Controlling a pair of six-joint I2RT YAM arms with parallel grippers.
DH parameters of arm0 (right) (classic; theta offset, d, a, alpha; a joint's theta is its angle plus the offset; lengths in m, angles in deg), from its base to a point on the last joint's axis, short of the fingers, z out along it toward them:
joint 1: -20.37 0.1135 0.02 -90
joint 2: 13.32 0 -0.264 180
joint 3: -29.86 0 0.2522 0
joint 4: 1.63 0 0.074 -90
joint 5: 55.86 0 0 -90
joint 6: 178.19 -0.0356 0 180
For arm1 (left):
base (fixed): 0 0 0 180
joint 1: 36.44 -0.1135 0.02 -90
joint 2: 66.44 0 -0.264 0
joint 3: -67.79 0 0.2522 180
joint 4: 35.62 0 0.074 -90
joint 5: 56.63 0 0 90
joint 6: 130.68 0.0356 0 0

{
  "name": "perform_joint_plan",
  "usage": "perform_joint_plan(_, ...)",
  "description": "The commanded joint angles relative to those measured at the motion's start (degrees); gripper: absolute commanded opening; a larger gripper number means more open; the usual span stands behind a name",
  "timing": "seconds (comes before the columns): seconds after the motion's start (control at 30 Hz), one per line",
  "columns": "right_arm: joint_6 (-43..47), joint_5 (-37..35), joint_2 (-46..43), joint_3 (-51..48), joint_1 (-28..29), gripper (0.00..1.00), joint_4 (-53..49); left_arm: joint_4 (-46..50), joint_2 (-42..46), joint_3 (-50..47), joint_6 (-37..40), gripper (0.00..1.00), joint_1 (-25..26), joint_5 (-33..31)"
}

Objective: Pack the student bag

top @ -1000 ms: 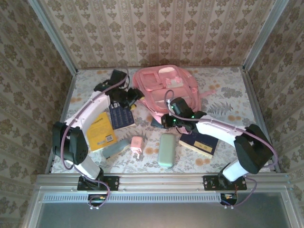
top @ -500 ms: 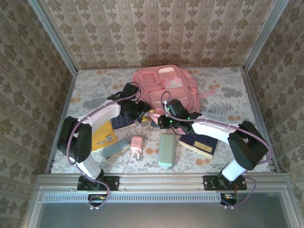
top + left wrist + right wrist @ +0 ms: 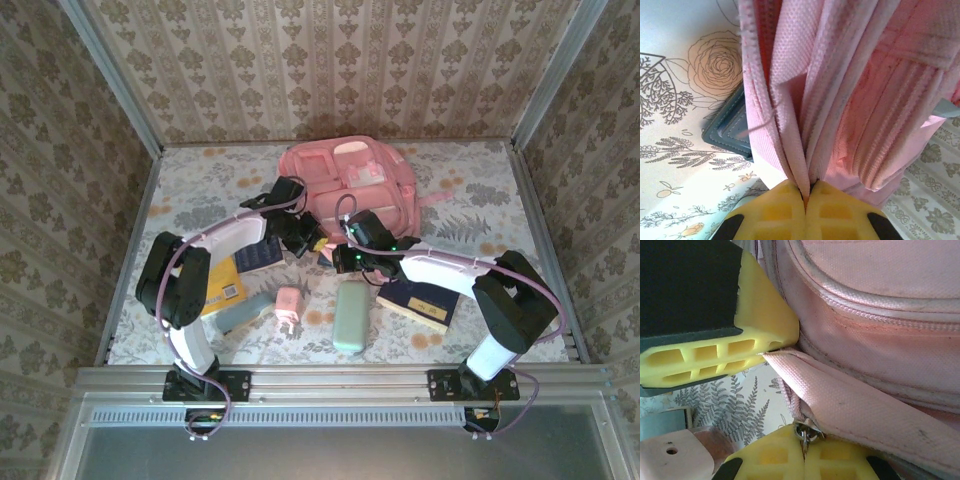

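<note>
Clamped tight, the left gripper has its yellow pads closed on a thin fold of the student bag, which lies flat at the far middle of the table with its pockets facing up and its near edge towards the arms. Just beside it, the right gripper is shut on a small metal zip pull hanging where a webbing strap meets the bag's side. Two grips set so close together look meant to work against each other: one anchors the cloth so the other can draw the zip without dragging the whole bag, opening a compartment for packing. The cloth is a coarse pink weave with piped seams and rows of stitching, soft enough to bunch and crease between the pads; the pads themselves are blocky and honeycombed. A dark blue book corner, stiff and stitched along its edge, pokes out from under the bag
</note>
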Motion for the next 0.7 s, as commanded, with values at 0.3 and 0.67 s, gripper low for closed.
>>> perform_joint_plan(0.3,6.2,-10.1,-4.5,1.2,-1.6,0.00,-10.5,5.1,1.9,3.6,4.8,0.00,-4.4,-3.5)
perform_joint_plan(0.67,7.3,-5.4,-7.3,-1.0,-12.8,0.00,-13.9,6.0,4.6,2.0,6.8,0.00,-9.0,-3.1)
